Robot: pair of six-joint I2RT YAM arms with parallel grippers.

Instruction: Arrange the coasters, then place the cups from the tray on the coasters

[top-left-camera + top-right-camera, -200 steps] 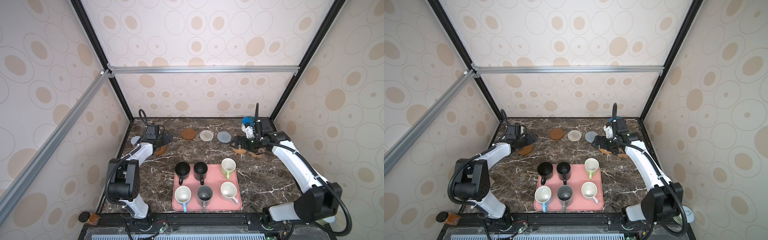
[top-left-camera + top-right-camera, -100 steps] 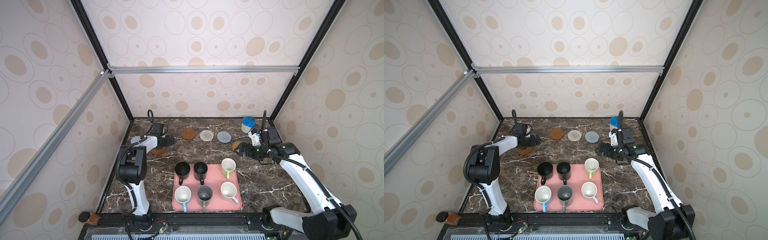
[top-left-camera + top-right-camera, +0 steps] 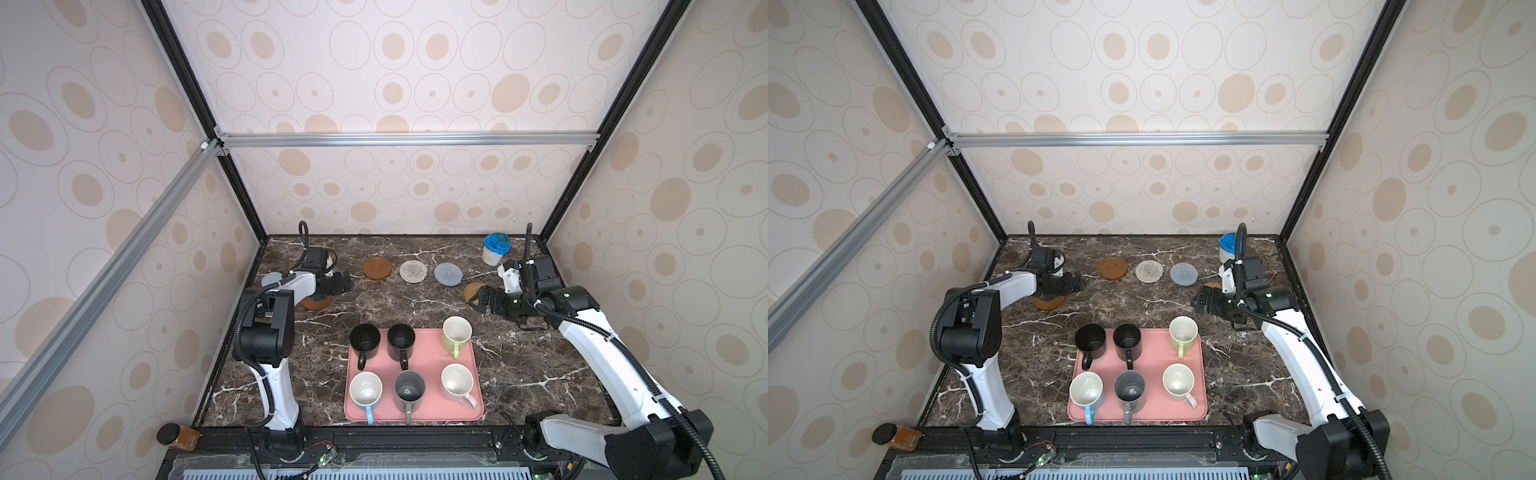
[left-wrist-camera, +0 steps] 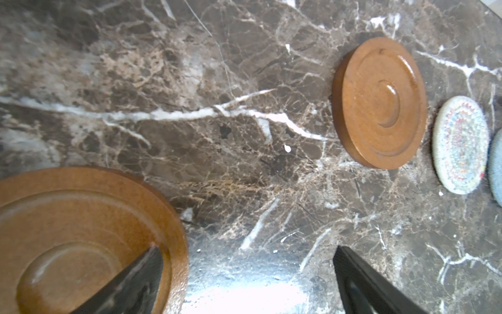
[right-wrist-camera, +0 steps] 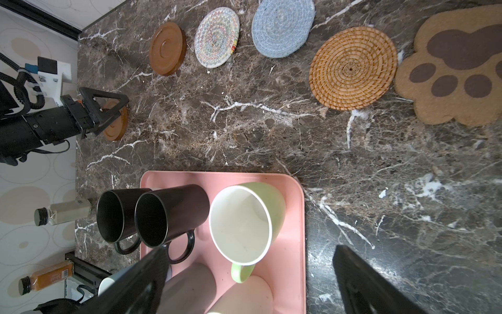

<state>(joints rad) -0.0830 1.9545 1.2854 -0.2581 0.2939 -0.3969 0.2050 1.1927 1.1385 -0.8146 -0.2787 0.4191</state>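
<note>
Mugs, six handled, upright on flat pink rectangular tray. Left gripper spread wide, empty, partly above brown ringed disc coaster. Right gripper wide, empty, beside tan rattan round coaster.

Tub: white, blue lid, upright near the far right corner.
Table: dark brown marble, white veins.
Bottle: amber, black cap, off the table's near left corner.
</note>
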